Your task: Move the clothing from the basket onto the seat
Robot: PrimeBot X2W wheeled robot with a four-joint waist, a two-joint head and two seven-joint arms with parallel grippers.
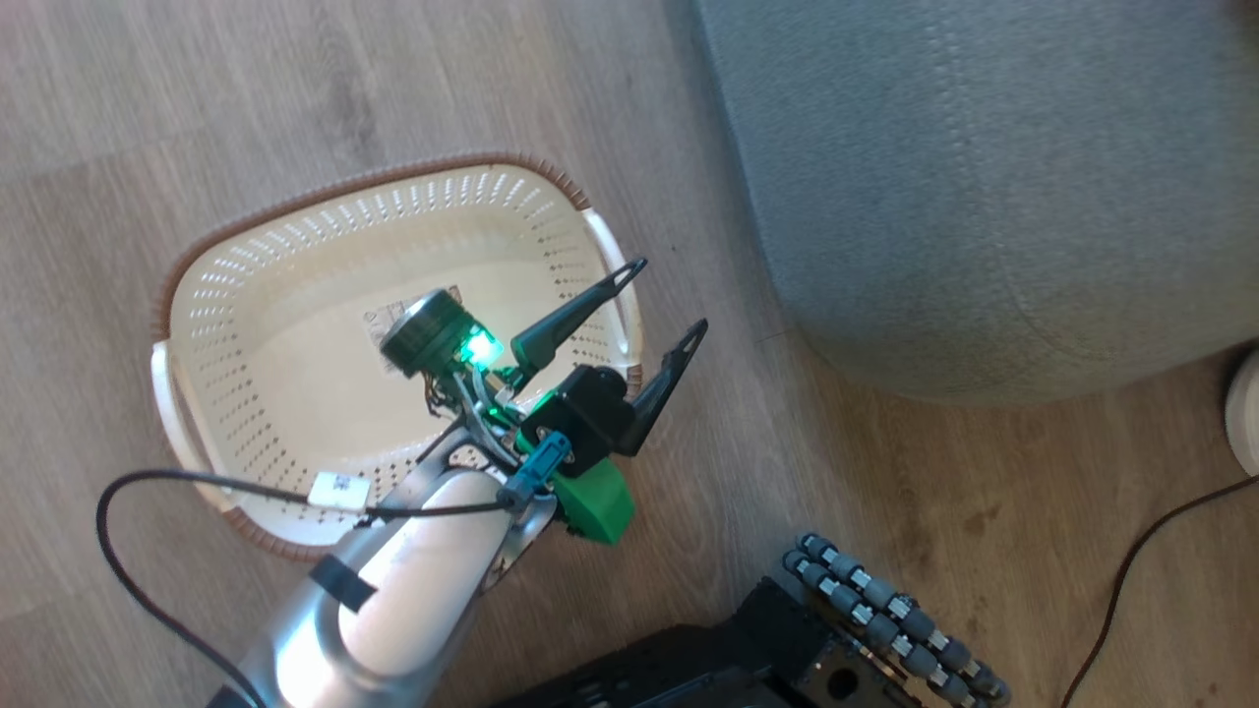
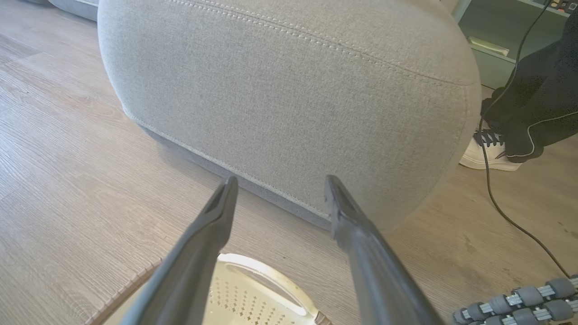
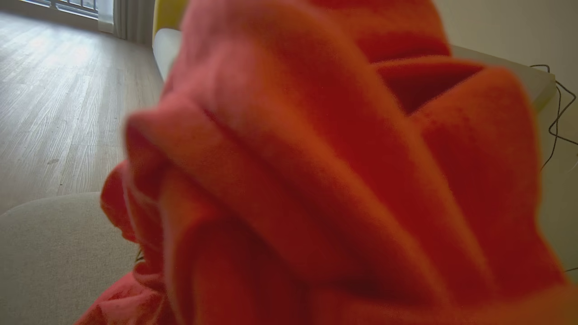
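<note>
While the left gripper (image 1: pixel 670 294) hangs over the right-hand rim of the basket (image 1: pixel 374 221), we note its two dark fingers spread wide apart with nothing between them. They point toward the seat (image 1: pixel 984 197). A pale forearm (image 1: pixel 423 580) runs down to the head view's bottom edge, with a black cable looped beside it and green lights at the wrist.

Basket: stands on the wood floor (image 1: pixel 197 98), just left of the seat but not touching it. The cream inside is bare, and part of a label sticker (image 1: pixel 379 317) shows on the bottom. In the left wrist view one handle and a bit of brown rim lie below the fingers. The seat's rounded grey side and pale stitched seam rise beyond them.

Clothing (image 3: pixel 316 180): bright red folds, blurred, pressed close to the right wrist camera. The cloth covers the place where the right gripper's fingers would rise, so we cannot tell how they stand or what they hold. Grey upholstery like the seat's lies at that view's lower left, beneath the red folds. We cannot tell whether cloth and cushion touch.

Also noted: a person's dark trouser leg (image 2: pixel 537 104) and white shoe (image 2: pixel 483 155) beside the seat's far corner, and grey rollers (image 1: pixel 885 610) on the robot's base.
</note>
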